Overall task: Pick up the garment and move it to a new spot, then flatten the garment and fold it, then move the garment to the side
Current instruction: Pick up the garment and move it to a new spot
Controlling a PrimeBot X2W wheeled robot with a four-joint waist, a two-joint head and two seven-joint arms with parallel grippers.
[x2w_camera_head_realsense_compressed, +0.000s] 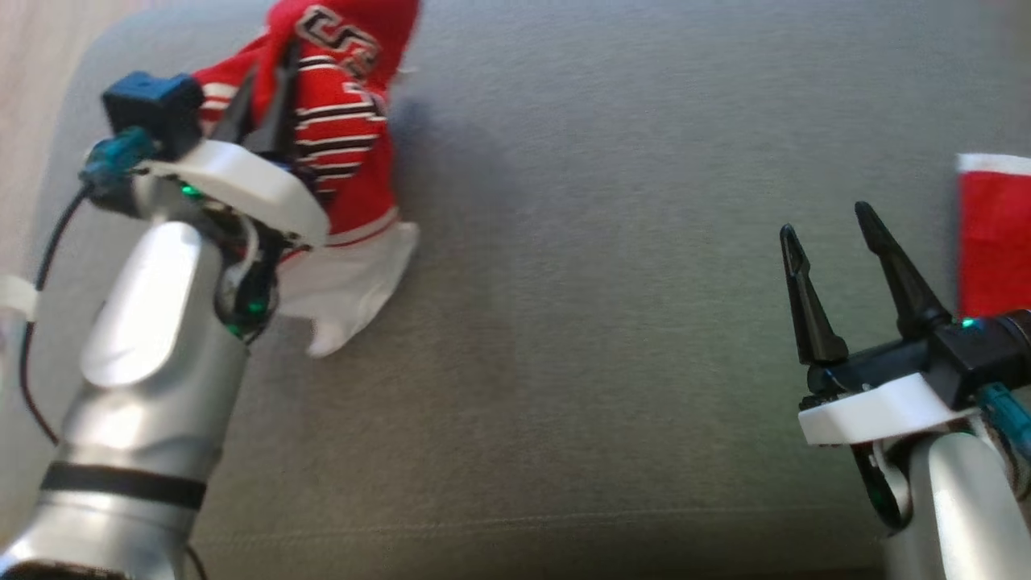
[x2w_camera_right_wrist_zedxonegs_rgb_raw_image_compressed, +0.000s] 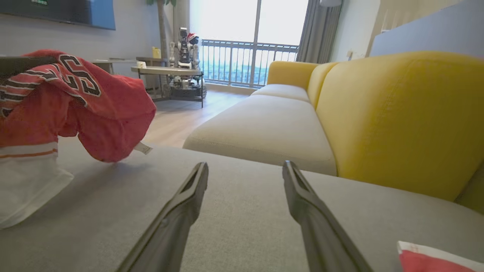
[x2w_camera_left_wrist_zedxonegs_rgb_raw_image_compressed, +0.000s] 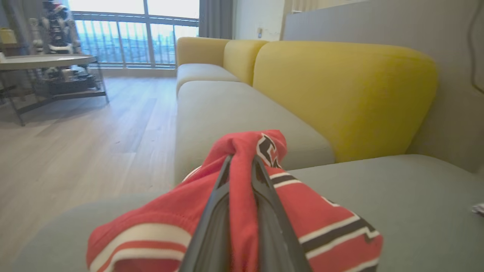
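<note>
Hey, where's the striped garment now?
Upper left of the head view: the garment hangs pinched in the left end effector over the grey cushion, its white part drooping onto it.

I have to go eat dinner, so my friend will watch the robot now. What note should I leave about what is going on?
Left end effector: shut on the jersey, which is bunched and raised, its white part resting on the grey seat.
Right end effector: open, empty, over the seat.
Red cloth: lies further right on the seat.
Done: jersey gripped.
Left: set it at a new spot, flatten, fold, move aside.
</note>
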